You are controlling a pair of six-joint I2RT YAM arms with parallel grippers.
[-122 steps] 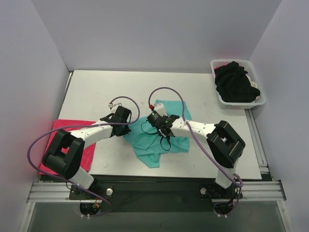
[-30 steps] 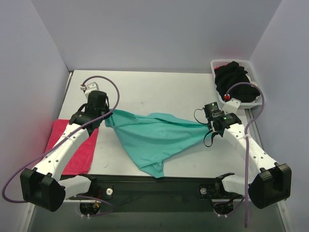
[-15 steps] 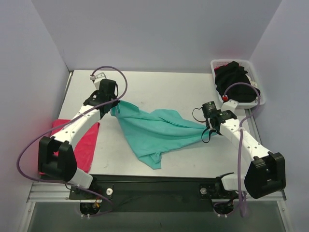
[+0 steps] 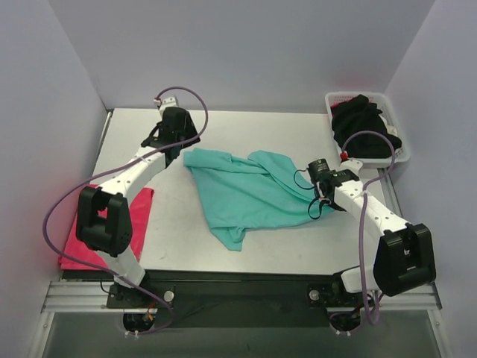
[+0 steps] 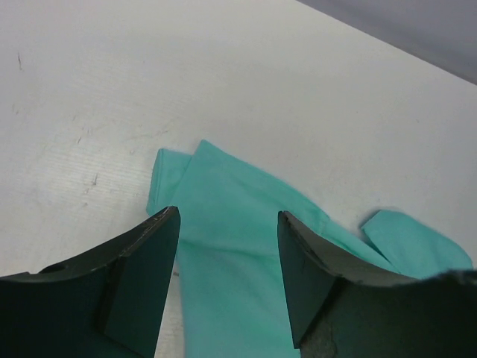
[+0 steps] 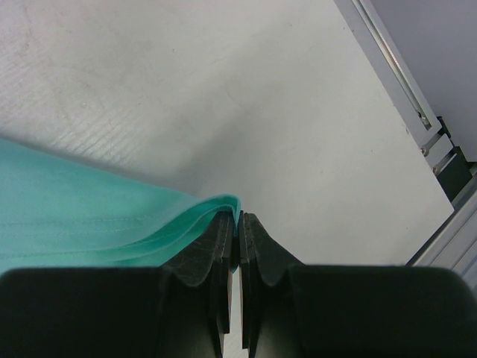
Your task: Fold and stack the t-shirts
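The teal t-shirt [image 4: 246, 194] is spread rumpled on the desk [image 4: 298, 134]. Left end effector [image 5: 227, 216] is held apart over one corner, nothing gripped; right end effector [image 6: 238, 218] is clamped on its edge.

A white slotted plastic basket [image 4: 358, 161] sits at the far right corner of the white table [image 4: 261, 134]. An aluminium rail [image 4: 74, 294] runs along its near edge, and pale walls [image 4: 238, 52] enclose it.
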